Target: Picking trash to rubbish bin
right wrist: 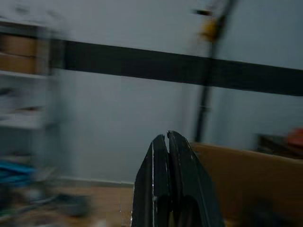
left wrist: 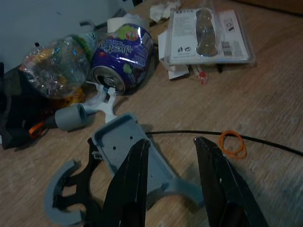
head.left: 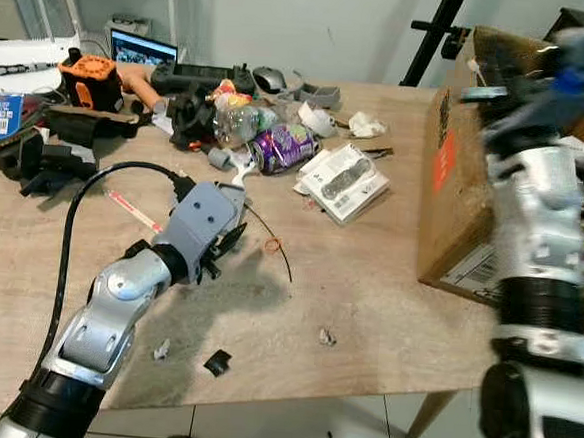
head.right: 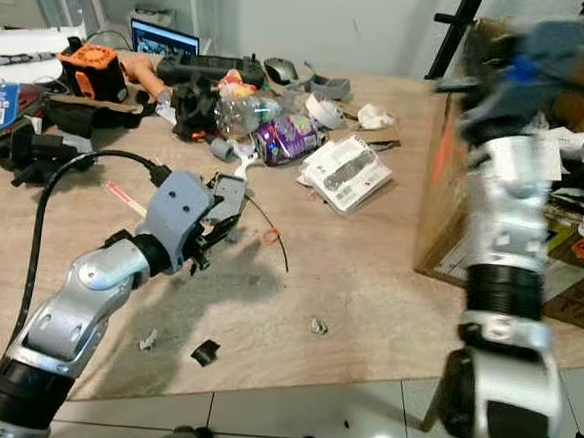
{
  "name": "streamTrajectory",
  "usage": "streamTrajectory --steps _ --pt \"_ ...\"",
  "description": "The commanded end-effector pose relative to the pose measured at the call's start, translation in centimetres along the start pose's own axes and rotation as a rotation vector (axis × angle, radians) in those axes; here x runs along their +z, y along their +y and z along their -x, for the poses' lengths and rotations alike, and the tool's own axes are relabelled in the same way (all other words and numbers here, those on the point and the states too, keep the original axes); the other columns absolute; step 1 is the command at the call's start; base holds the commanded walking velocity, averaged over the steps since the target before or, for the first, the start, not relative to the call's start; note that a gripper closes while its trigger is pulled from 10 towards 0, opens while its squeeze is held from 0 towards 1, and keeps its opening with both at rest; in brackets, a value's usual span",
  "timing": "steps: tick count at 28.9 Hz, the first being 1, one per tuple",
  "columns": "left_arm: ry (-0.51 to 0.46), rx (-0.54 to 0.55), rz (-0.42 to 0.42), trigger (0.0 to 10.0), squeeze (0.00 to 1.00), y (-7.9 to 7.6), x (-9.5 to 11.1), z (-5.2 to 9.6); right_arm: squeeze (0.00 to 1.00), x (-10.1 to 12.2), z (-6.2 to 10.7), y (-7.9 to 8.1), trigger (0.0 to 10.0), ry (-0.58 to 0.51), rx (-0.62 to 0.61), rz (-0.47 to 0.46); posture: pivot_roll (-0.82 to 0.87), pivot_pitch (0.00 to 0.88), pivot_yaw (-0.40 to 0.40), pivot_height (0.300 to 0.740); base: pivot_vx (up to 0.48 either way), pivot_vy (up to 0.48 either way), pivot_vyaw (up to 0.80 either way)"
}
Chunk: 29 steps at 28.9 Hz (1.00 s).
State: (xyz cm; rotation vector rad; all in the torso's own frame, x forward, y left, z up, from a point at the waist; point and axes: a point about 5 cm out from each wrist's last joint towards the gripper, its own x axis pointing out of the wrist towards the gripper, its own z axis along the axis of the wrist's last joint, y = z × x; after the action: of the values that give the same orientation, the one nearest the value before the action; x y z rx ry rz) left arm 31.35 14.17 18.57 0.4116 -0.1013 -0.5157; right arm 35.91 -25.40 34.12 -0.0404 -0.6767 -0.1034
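Left end effector (left wrist: 170,189) low over the table (head.left: 368,284), fingers (left wrist: 130,184) spread apart, straddling a grey plastic bracket (left wrist: 137,156) lying flat on the wood, nothing gripped. Just beyond: thin black wire (left wrist: 265,139) and orange rubber band (left wrist: 233,143); farther on, crushed purple can (left wrist: 124,52), crumpled clear bottle (left wrist: 57,64), blister pack (left wrist: 208,35). Right end effector (right wrist: 168,142) raised beside the open cardboard box (head.left: 466,171), fingers pressed together, holding nothing. Small scraps (head.left: 218,362) near the table's front edge.
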Motion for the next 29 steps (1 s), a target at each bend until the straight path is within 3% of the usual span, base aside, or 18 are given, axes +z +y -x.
streamTrajectory --steps 1,2,3,4,11,23,24,25,27,28,29 --pt "0.016 -0.001 0.006 10.0 0.0 -0.2 -0.5 0.1 0.0 -0.4 0.1 -1.2 10.0 0.026 -0.07 0.018 0.05 0.184 -0.061 0.74 0.0 0.0 0.0" --pt "0.017 -0.001 0.007 10.0 0.0 -0.2 -0.5 0.1 0.15 -0.7 0.4 -1.9 10.0 0.04 -0.111 0.015 0.05 0.198 -0.06 0.74 0.0 0.0 0.0" --pt "0.017 -0.001 0.007 10.0 0.0 -0.2 -0.5 0.1 0.15 -0.7 0.4 -1.9 10.0 0.04 -0.111 0.015 0.05 0.198 -0.06 0.74 0.0 0.0 0.0" --pt "0.016 -0.003 0.01 10.0 0.0 -0.2 -0.5 0.1 1.0 -1.0 0.7 -2.4 10.0 0.048 -0.151 0.008 0.05 0.178 -0.056 0.74 0.0 0.0 0.0" --pt "0.017 -0.009 0.012 10.0 0.0 -0.3 -0.5 0.0 1.0 -1.9 1.4 -2.8 10.0 0.053 -0.184 -0.001 0.06 0.176 -0.052 0.74 0.0 0.0 0.0" --pt "0.021 -0.004 0.014 10.0 0.0 -0.3 -0.6 0.1 1.0 -2.1 0.8 -3.1 10.0 0.051 -0.223 0.017 0.06 0.205 -0.059 0.74 0.0 0.0 0.0" --pt "0.02 -0.006 0.015 10.0 0.0 -0.4 -0.6 0.2 0.69 -2.2 0.8 -2.8 10.0 0.053 -0.207 0.004 0.06 0.185 -0.056 0.74 0.0 0.0 0.0" --pt "0.02 -0.006 0.015 10.0 0.0 -0.4 -0.6 0.2 0.69 -2.2 0.8 -2.8 10.0 0.053 -0.207 0.004 0.06 0.185 -0.056 0.74 0.0 0.0 0.0" --pt "0.022 -0.007 0.013 10.0 0.0 -0.4 -0.6 0.1 0.13 -2.2 0.7 -2.5 10.0 0.047 -0.177 -0.004 0.06 0.191 -0.055 0.74 0.0 0.0 0.0" --pt "0.022 -0.007 0.012 10.0 0.0 -0.3 -0.6 0.0 0.0 -2.3 0.8 -2.4 10.0 0.047 -0.174 -0.004 0.06 0.191 -0.055 0.74 0.0 0.0 0.0" --pt "0.021 -0.007 0.012 10.0 0.0 -0.3 -0.5 0.0 0.0 -2.3 0.8 -2.4 10.0 0.048 -0.177 -0.003 0.06 0.191 -0.055 0.74 0.0 0.0 0.0"
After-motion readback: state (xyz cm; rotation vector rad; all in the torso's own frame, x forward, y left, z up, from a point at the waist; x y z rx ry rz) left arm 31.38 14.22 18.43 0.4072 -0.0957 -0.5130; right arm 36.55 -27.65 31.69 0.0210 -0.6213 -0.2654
